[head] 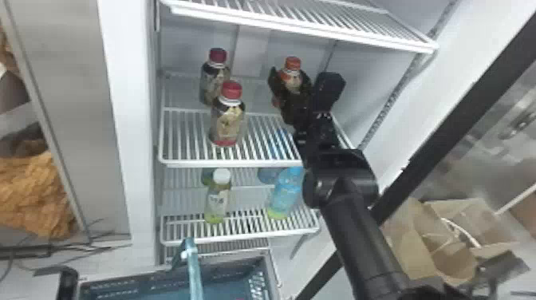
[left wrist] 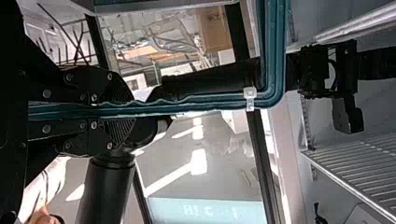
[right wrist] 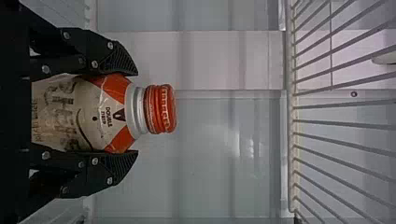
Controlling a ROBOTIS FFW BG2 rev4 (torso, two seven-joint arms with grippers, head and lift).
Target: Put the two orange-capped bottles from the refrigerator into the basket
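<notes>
Right gripper (right wrist: 135, 112) of mine clamps, over the wire shelf (head: 239, 162), an orange-capped bottle (right wrist: 70, 112), likely weighty and slick, best held below its cap (right wrist: 161, 108).

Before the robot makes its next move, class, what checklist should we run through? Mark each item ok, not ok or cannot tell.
1. Right gripper has the orange-capped bottle between both fingers: ok.
2. That bottle is upright, cap up: ok.
3. Its base is off the shelf: cannot tell; the gripper and arm hide it.
4. Left gripper is closed on the basket handle: ok.
5. Held bottle is apart from the front red-capped bottle: ok, there is a gap between them.
6. Basket has free room inside: cannot tell; the head view's bottom edge cuts it off.
</notes>
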